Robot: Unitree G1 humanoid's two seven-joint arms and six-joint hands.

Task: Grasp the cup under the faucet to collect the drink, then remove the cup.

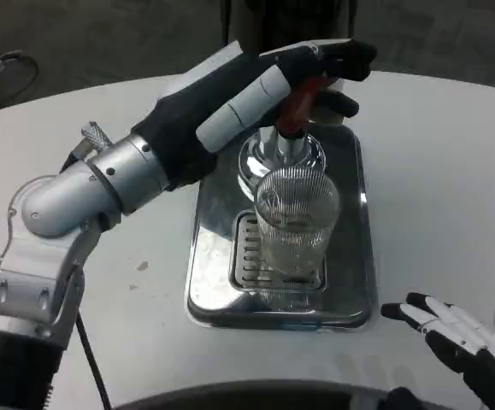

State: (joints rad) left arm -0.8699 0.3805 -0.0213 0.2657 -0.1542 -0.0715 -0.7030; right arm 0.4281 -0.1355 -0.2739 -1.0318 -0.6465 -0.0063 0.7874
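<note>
On the drip tray [354, 256], the upright ribbed glass cup [296, 224] stands under the faucet; the empty, open right hand [448, 333] hovers nearer, front-right, while the left hand [268, 90] grips the red tap handle [297, 107].

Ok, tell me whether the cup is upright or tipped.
Upright. The ribbed glass cup stands on the drain grille of the steel tray, below the faucet, mouth upward. Whether it holds liquid, cannot tell.

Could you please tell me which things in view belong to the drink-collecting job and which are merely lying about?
Job:
ribbed glass cup on the drip grate
faucet handle, red, held by the left hand
metal drip tray
right hand, waiting above the table

Lying about:
cable at the table's far left edge
</note>
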